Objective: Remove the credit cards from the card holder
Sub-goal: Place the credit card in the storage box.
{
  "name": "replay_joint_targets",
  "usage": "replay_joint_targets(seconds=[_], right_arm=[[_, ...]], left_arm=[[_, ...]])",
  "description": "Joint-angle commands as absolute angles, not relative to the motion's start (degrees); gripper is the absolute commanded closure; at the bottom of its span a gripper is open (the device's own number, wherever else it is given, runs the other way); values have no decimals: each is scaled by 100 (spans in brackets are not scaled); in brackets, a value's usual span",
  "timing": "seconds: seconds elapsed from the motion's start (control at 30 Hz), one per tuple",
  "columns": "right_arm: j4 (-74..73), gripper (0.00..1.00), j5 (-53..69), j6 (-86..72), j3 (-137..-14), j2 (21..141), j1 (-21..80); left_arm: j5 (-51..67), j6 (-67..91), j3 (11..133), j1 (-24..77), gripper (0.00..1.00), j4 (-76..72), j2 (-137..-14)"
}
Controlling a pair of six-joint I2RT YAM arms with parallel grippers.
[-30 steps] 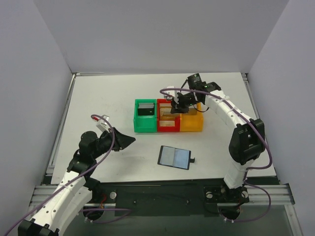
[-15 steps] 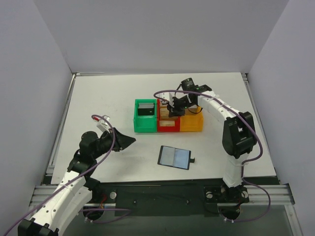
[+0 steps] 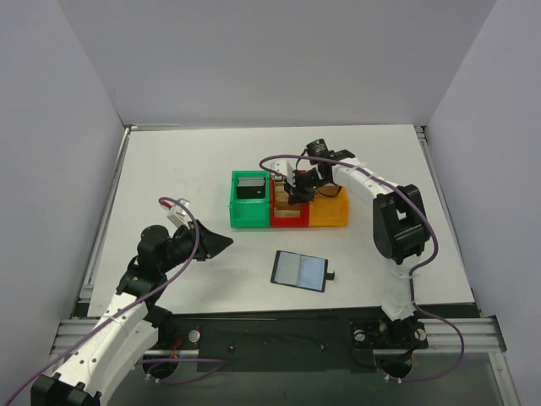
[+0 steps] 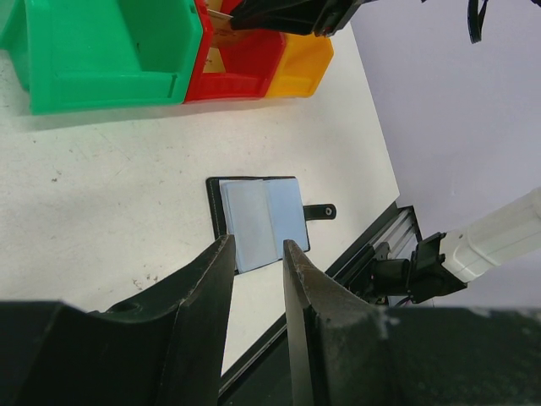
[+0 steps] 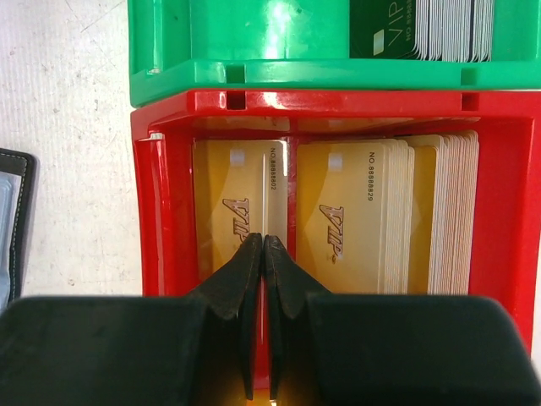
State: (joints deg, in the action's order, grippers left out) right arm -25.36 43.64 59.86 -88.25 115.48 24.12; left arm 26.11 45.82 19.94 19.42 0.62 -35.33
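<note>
The card holder (image 3: 298, 271) lies open and flat on the table, two pale blue-grey panels up, black tab to the right. It also shows in the left wrist view (image 4: 258, 216) and at the left edge of the right wrist view (image 5: 13, 228). My right gripper (image 3: 296, 190) (image 5: 264, 241) is shut on a gold VIP card (image 5: 228, 190), held over the left part of the red bin (image 5: 161, 211). A stack of gold cards (image 5: 380, 211) stands in that bin. My left gripper (image 3: 224, 243) (image 4: 258, 245) is open and empty, above the table left of the card holder.
Green bin (image 3: 249, 216), red bin (image 3: 287, 222) and orange bin (image 3: 330, 216) stand side by side behind the card holder. The green bin holds dark green VIP cards (image 5: 414, 30). The table's near edge and black rail (image 4: 372, 254) lie just past the card holder.
My right gripper has moved left with the card, from the red and orange bins' shared edge to over the red bin. The left arm and card holder have not moved.
</note>
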Motion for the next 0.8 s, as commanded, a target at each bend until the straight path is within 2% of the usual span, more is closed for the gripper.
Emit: replay_joint_targets(seconds=[0.0,0.77], right_arm=[[-2496,100,4421,6003,-8930,11575,2505],[-2039,100,3691,5634,-9167,12032,2637]], left_arm=[[2558,4482,2101,1960,61,-9,-3524],[2558,4465,2083,1960,61,-9,-3524]])
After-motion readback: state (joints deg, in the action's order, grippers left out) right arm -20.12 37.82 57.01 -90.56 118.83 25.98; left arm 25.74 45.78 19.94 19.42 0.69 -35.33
